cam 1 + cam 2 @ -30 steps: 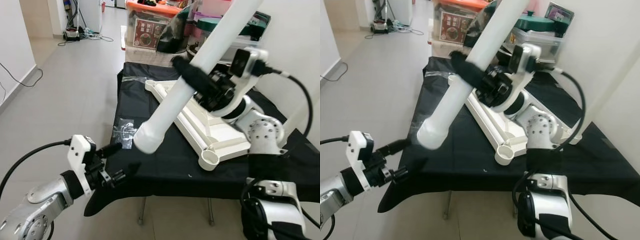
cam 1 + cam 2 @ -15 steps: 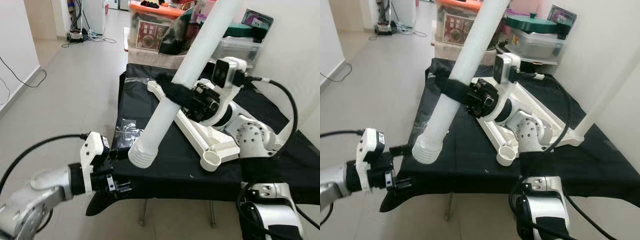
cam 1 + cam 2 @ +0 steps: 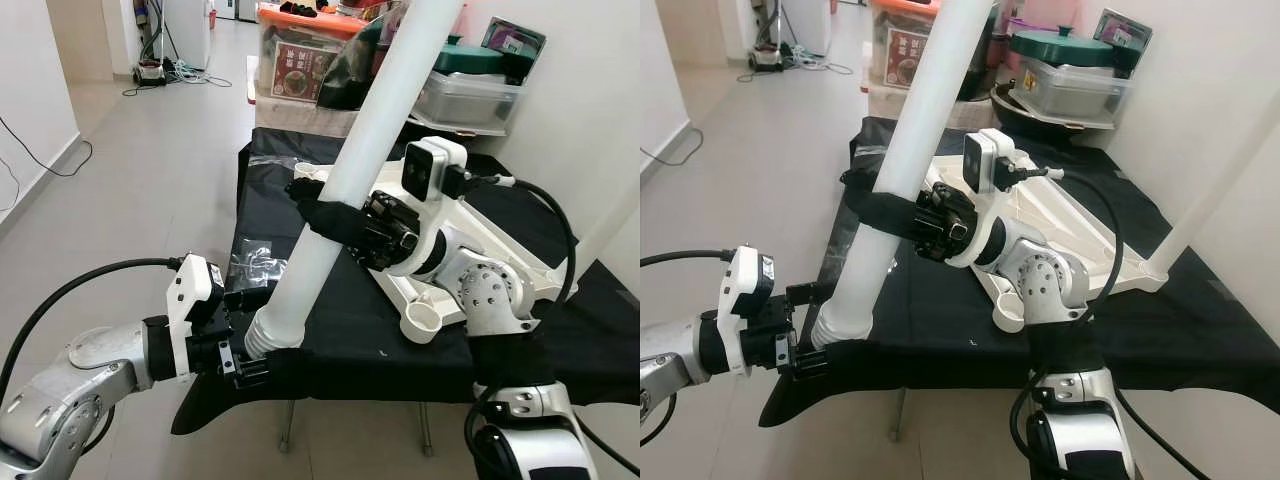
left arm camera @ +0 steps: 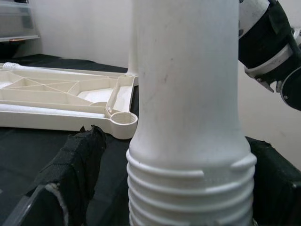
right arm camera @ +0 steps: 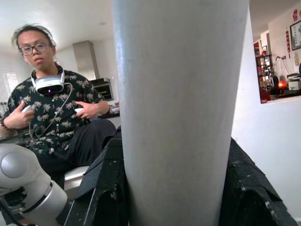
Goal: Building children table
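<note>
Gripping the white table leg (image 3: 375, 140) partway along its shaft, my right gripper (image 3: 325, 215) has its two black fingers clamped around the tube on both sides, holding it steeply tilted above the front left part of the black-covered table (image 3: 330, 340). The leg's threaded end (image 4: 190, 188) points down toward the near table edge, and my left gripper (image 3: 245, 345) sits right at it, one padded finger (image 4: 75, 165) on each side of the ribbed threads. They stand very close to the threads, but I cannot tell whether they are pressing or just bracketing them.

On the black cloth behind the leg lies the cream table top (image 3: 1060, 225), underside up, ribs showing, with a round corner socket (image 3: 420, 320) near the front edge. A clear plastic bag (image 3: 245, 265) lies on the cloth to the left. Storage boxes (image 3: 300, 65) are stacked beyond the table's far end.

In the right wrist view, a seated person (image 5: 51, 113) in a patterned shirt holds controllers.
</note>
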`<state>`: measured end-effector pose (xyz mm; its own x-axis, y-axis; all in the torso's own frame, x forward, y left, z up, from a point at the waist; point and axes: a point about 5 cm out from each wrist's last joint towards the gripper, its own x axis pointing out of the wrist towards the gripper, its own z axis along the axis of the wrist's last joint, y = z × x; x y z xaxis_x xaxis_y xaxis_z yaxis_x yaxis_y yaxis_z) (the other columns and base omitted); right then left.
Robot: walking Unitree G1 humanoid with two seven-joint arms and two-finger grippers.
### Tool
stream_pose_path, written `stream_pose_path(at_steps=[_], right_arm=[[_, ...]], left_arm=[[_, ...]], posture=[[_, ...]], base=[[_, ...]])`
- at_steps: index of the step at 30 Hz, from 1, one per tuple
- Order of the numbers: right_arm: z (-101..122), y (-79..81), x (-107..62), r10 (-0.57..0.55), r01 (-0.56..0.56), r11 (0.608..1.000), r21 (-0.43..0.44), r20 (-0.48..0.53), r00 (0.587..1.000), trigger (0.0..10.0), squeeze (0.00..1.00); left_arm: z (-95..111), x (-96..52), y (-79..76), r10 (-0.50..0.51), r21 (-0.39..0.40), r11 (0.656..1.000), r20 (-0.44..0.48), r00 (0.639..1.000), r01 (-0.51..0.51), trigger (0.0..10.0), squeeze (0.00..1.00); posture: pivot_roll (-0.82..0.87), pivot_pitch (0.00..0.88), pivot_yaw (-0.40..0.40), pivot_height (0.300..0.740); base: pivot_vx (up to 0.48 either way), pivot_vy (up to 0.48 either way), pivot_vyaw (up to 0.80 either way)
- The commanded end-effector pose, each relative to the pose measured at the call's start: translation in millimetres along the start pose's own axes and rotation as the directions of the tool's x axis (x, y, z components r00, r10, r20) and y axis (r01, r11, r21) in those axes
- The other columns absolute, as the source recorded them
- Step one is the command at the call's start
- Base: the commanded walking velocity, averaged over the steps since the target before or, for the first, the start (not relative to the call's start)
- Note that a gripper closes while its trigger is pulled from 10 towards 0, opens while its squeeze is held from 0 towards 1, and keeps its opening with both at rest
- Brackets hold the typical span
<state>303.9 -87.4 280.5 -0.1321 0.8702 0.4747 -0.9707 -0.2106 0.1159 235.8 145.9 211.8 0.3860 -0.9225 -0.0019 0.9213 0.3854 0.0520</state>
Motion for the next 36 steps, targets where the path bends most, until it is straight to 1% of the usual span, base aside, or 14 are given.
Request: stream_pose_path(at_steps=[1,2,4,6,19,20,21,23,24,28,29,30,31,36], right_arm=[[-1,3.6,4.6,0.019,-0.019,1.0,-0.015,-0.016,1.0,0.0,0.0],[-1,3.6,4.6,0.019,-0.019,1.0,-0.015,-0.016,1.0,0.0,0.0],[-1,3.9,5.7,0.016,-0.016,1.0,-0.019,-0.017,1.0,0.0,0.0],[-1,4.0,6.2,0.015,-0.015,1.0,-0.021,-0.016,1.0,0.0,0.0],[-2,1.1,7.1,-0.045,0.044,0.999,-0.028,-0.03,0.999,0.0,0.0],[-3,-0.5,6.8,-0.071,0.07,0.997,-0.03,-0.039,0.997,2.5,0.0],[-6,-5.2,5.8,-0.133,0.131,0.991,-0.033,-0.061,0.989,10.0,0.0],[-7,-9.1,4.9,-0.175,0.173,0.984,-0.034,-0.069,0.982,10.0,0.0],[-8,-12.4,3.8,-0.213,0.212,0.977,-0.028,-0.069,0.975,10.0,1.0],[-8,-17.6,2.5,-0.286,0.282,0.958,-0.054,-0.067,0.956,10.0,1.0],[-8,-19.6,2.1,-0.324,0.32,0.945,-0.071,-0.067,0.944,10.0,0.32],[-8,-19.6,2.1,-0.324,0.32,0.945,-0.071,-0.067,0.944,10.0,0.32],[-7,-23.2,1.5,-0.393,0.387,0.917,-0.095,-0.058,0.918,10.0,0.0],[-8,-28.9,-1.3,-0.538,0.538,0.841,-0.056,0.007,0.843,10.0,0.0]], left_arm=[[0,4.6,-1.2,-0.022,-0.021,1.0,0.011,1.0,0.022,10.0,0.0],[0,4.6,-1.2,-0.022,-0.021,1.0,0.011,1.0,0.022,10.0,0.0],[-2,4.9,-1.8,-0.027,-0.037,0.999,0.024,0.999,0.028,1.3,0.0],[-4,4.4,-3.0,-0.032,-0.042,0.999,0.025,0.999,0.033,0.0,0.0],[-9,3.8,-4.7,-0.021,-0.049,0.999,0.021,1.0,0.022,0.0,0.0],[-10,4.1,-4.5,-0.017,-0.046,0.999,0.018,1.0,0.017,0.0,0.0],[-10,4.3,-4.2,-0.013,-0.044,0.999,0.015,1.0,0.014,0.0,0.0],[-10,4.4,-3.5,-0.006,-0.038,0.999,0.011,1.0,0.007,0.0,0.0],[-10,4.4,-3.0,-0.001,-0.035,0.999,0.008,1.0,0.001,0.0,0.0],[-10,3.8,-1.6,0.014,-0.025,1.0,0.003,1.0,-0.014,0.0,0.0],[-9,3.2,-0.9,0.023,-0.018,1.0,-0.001,1.0,-0.023,0.0,0.0],[-9,3.2,-0.9,0.023,-0.018,1.0,-0.001,1.0,-0.023,0.0,0.0],[-9,1.1,1.9,0.062,0.0,0.998,-0.009,0.998,-0.062,2.6,0.0],[-14,-3.1,22.0,0.329,0.086,0.941,-0.023,0.944,-0.326,4.0,0.0]], posture=[[0.15,0.0,-0.14,0.74],[0.15,0.0,-0.14,0.74],[0.15,0.0,-0.14,0.74],[0.15,0.0,-0.14,0.74],[0.14,0.0,-0.14,0.74],[0.14,0.0,-0.14,0.74],[0.14,0.0,-0.14,0.74],[0.14,0.0,-0.139,0.74],[0.14,0.0,-0.139,0.74],[0.14,0.0,-0.14,0.74],[0.14,0.0,-0.141,0.74],[0.14,0.0,-0.141,0.74],[0.14,0.0,-0.137,0.74],[0.14,0.0,-0.143,0.74]], base=[[0.0,0.0,0.0],[0.0,0.0,0.0],[0.0,0.0,0.0],[0.0,0.0,0.0],[0.0,0.0,0.0],[0.0,0.0,0.0],[0.0,0.0,0.0],[0.0,0.0,0.0],[0.0,0.0,0.0],[0.0,0.0,0.0],[0.0,0.0,0.0],[0.0,0.0,0.0],[0.0,0.0,0.0],[0.0,0.0,0.0]])
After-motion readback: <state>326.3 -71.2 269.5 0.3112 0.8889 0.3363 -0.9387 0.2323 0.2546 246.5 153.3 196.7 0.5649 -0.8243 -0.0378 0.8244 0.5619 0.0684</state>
